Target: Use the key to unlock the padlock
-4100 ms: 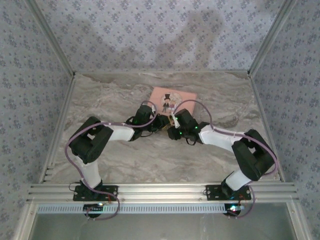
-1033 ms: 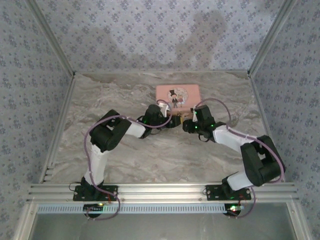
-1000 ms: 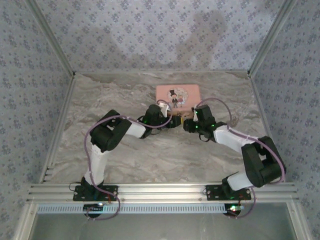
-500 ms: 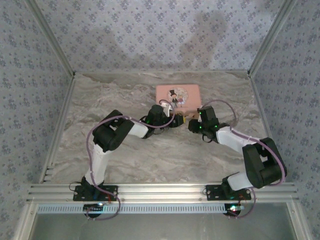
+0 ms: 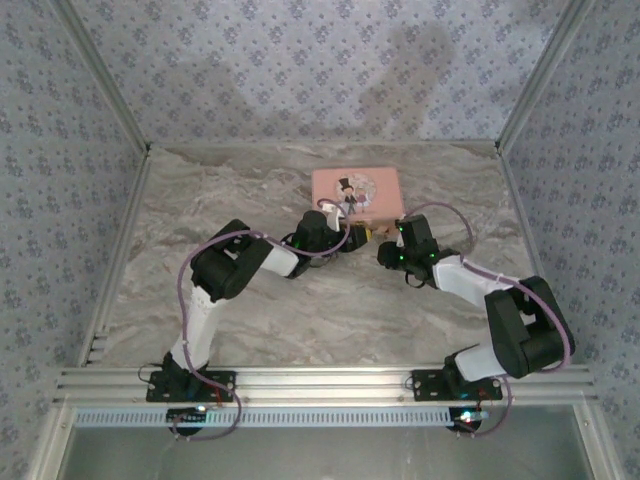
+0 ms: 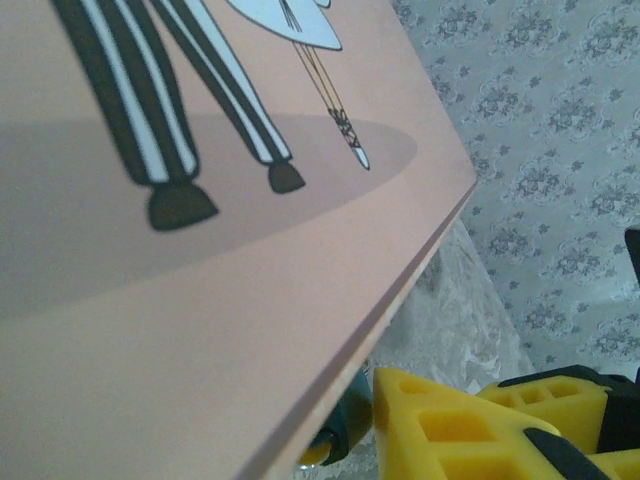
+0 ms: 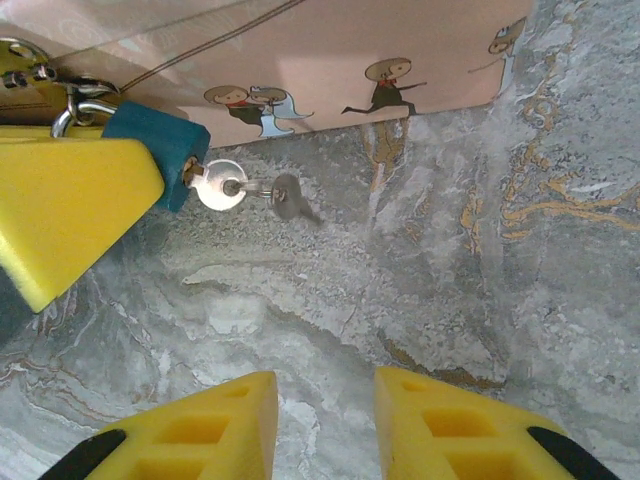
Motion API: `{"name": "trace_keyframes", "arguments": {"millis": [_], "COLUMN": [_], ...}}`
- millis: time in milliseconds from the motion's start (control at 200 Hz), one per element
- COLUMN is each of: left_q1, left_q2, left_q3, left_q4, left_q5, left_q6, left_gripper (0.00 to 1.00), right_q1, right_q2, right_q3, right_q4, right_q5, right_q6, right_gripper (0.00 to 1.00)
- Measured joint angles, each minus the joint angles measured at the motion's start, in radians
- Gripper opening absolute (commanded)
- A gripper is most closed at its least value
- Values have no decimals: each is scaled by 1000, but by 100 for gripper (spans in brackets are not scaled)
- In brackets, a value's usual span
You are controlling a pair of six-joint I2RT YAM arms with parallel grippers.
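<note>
At the near edge of the pink cartoon tin (image 5: 355, 190), the left gripper (image 5: 358, 236) steadies the teal padlock (image 7: 155, 150), though I cannot tell if its jaws clamp it. The right gripper (image 7: 322, 395), jaws wide and empty, faces the inserted key (image 7: 220, 187), presumably to turn it.

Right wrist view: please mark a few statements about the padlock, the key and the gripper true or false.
1. The key is inserted in the padlock. True.
2. The right gripper is shut on the key. False: its fingers stand apart and empty, short of the key.
3. The padlock sits right beside the pink tin. True.
4. The padlock is red. False: it is dark teal.
</note>
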Motion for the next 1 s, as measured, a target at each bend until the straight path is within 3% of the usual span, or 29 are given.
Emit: {"name": "trace_keyframes", "arguments": {"millis": [205, 415, 715, 999], "left_q1": [0, 7, 39, 80], "left_q2": [5, 5, -37, -115], "left_q3": [0, 0, -23, -36], "left_q4": [10, 18, -43, -201], "left_q5": [-21, -14, 84, 227], "left_q6": [9, 7, -2, -42], "left_gripper": [11, 4, 0, 0], "right_q1": [0, 0, 0, 2], "right_q2": [0, 0, 5, 21], "right_q3": [-4, -3, 17, 18], "right_q4": [1, 0, 12, 98], "right_q5": [0, -28, -109, -187], "right_q6": [-1, -32, -134, -254], "right_gripper": [33, 33, 33, 33]}}
